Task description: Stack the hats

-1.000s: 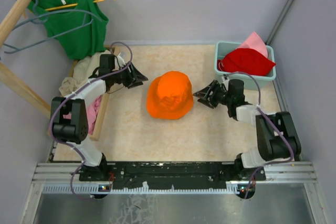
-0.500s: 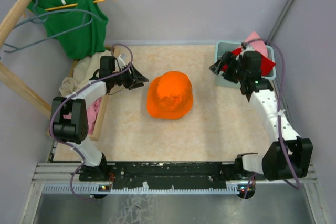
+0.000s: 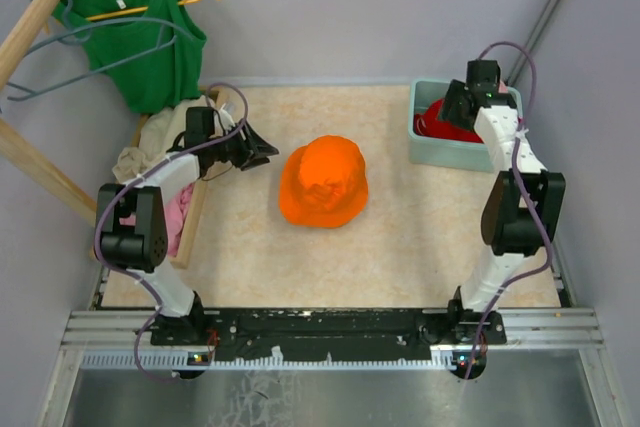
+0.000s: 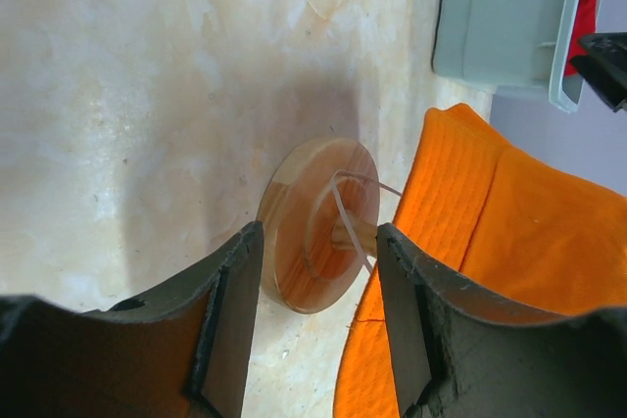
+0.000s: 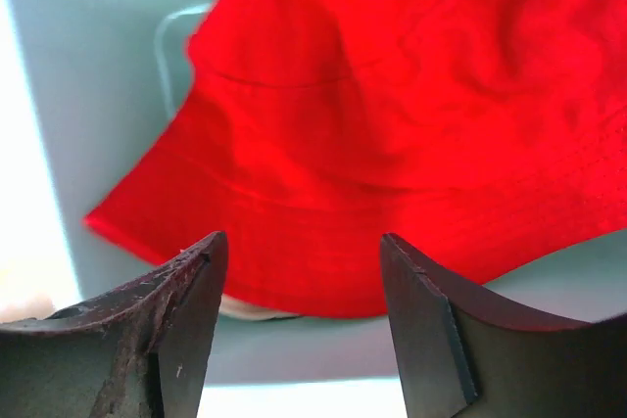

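Right gripper [image 5: 302, 252] has swung from the orange hat [image 3: 323, 183] to the red hat [image 5: 392, 95], jaws spread to fetch it; left gripper [image 4: 318, 242] waits, jaws spread

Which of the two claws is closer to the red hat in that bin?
Right. The right gripper is just above the red hat in the bin, jaws open; the left gripper is far across the table, beside the orange hat.

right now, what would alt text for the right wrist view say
A red bucket hat fills most of the frame, lying in a pale blue-green bin. The right pincer hangs open in front of the hat's brim, its two dark fingers at the bottom edge, gripping nothing.
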Robot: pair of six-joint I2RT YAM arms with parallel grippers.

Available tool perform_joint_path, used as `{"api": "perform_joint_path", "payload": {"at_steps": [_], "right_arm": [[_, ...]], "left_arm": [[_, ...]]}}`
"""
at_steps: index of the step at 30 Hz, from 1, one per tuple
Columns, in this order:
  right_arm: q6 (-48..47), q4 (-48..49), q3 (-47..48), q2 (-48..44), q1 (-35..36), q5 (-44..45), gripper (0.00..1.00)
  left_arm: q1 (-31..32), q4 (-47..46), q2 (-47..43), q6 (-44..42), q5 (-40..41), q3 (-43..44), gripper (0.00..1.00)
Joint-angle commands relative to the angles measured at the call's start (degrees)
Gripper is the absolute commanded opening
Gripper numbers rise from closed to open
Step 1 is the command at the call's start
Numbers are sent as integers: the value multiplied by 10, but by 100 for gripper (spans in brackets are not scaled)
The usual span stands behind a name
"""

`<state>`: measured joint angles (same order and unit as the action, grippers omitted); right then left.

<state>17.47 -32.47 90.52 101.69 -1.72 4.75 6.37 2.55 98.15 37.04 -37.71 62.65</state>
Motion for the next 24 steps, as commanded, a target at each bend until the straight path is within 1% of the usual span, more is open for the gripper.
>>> {"api": "perform_joint_path", "payload": {"at_steps": [1, 8, 13, 16, 19, 24], "right_arm": [[-19, -1, 64, 23, -25, 11, 62], [-25, 30, 128, 70, -29, 31, 58], [-26, -9, 211, 140, -29, 27, 58], [-22, -31, 244, 170, -29, 24, 58], [-23, -43, 258, 183, -28, 23, 59], [-27, -38, 250, 189, -26, 23, 58]], "left_arm": [[-10, -9, 11, -11, -6, 12, 56], [-20, -13, 21, -11, -11, 12, 56], [-28, -15, 28, -10, -13, 11, 56], [-33, -16, 29, -8, -14, 8, 56], [-36, -17, 28, -8, -12, 5, 56], [-40, -21, 29, -4, -12, -3, 56]]}}
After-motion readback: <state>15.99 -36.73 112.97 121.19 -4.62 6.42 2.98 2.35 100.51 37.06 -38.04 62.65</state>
